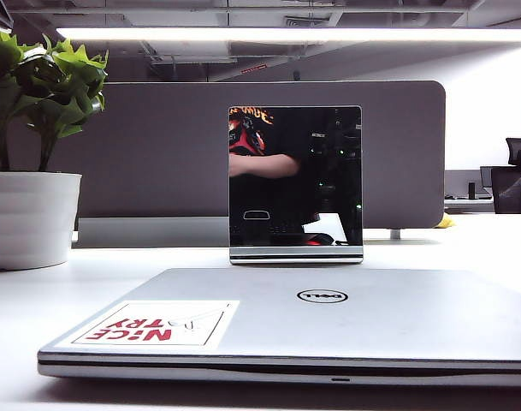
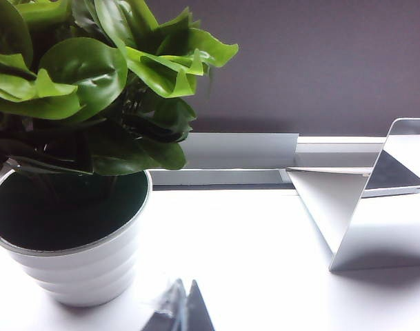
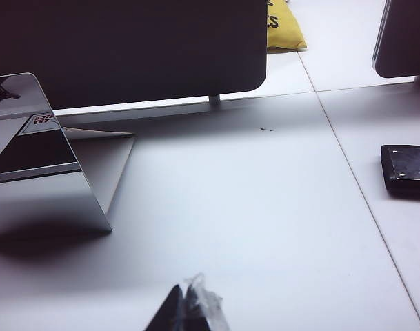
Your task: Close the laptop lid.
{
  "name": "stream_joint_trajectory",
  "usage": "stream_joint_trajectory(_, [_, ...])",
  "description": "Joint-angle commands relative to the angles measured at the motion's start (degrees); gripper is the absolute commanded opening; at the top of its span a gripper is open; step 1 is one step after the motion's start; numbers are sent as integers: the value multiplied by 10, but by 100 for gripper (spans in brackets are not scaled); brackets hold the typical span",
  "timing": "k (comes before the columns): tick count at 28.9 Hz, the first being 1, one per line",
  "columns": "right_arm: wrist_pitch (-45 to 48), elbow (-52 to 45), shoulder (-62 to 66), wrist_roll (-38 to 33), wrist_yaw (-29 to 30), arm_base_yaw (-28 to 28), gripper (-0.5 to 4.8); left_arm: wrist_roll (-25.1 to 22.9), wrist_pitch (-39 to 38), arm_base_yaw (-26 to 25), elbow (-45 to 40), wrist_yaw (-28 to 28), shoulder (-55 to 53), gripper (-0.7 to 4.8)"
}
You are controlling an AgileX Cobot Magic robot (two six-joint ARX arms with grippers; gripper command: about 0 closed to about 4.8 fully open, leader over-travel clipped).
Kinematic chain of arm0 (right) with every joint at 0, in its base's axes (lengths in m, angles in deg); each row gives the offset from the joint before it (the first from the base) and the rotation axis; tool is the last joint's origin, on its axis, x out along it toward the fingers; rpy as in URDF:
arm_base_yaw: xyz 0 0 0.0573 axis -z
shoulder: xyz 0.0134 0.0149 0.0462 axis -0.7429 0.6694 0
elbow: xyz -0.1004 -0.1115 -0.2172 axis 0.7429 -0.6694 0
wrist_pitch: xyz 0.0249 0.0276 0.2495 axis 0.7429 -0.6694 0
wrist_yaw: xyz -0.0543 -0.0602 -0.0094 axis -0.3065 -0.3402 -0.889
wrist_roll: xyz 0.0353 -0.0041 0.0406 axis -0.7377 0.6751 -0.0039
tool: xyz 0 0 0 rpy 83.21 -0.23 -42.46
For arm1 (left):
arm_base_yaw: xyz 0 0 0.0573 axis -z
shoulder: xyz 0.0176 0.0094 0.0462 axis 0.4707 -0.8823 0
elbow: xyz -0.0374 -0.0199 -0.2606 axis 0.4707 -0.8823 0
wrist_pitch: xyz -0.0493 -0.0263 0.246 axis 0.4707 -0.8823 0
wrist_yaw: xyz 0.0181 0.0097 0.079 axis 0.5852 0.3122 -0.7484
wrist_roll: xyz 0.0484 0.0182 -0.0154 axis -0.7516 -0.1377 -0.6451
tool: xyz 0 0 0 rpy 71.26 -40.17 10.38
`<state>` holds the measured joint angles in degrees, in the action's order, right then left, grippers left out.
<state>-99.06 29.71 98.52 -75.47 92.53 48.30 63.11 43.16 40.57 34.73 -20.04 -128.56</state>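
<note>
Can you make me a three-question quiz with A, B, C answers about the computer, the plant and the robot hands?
1. Where is the leafy green plant in its white ribbed pot?
A. on the silver Dell laptop
B. left of the laptop
C. behind the upright mirror panel

2. What colour are the sticker letters?
A. red
B. blue
C. green

3. How is the silver laptop lid?
A. upright
B. half open
C. shut flat

Answers: 1 B, exterior view shows it far left. 2 A, "NiCE TRY" is red. 3 C, lid lies on base; left end effector and right end effector are shut, touching nothing.
</note>
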Motion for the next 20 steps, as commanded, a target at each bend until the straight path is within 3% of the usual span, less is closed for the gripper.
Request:
stream_joint_trajectory(1, [6, 0, -2, 2, 1, 0, -4, -1, 2, -1, 2, 0, 2, -5])
stream_joint_trajectory(3, [6, 0, -2, 2, 1, 0, -4, -5, 1, -1, 2, 0, 2, -5])
stream_joint_trajectory(6, [6, 0, -2, 2, 1, 0, -4, -50, -4, -1, 2, -2, 2, -5])
stream_joint_trajectory(12, [6, 0, -2, 2, 1, 0, -4, -64, -43, -2, -4, 33, 49, -5])
stream_joint_trajectory(15, [6, 0, -2, 2, 1, 0, -4, -91, -45, -19, -37, 42, 94, -5])
stream_joint_trajectory(20, [6, 0, -2, 2, 1, 0, -4, -90, -22, -59, -123, 43, 168, -5])
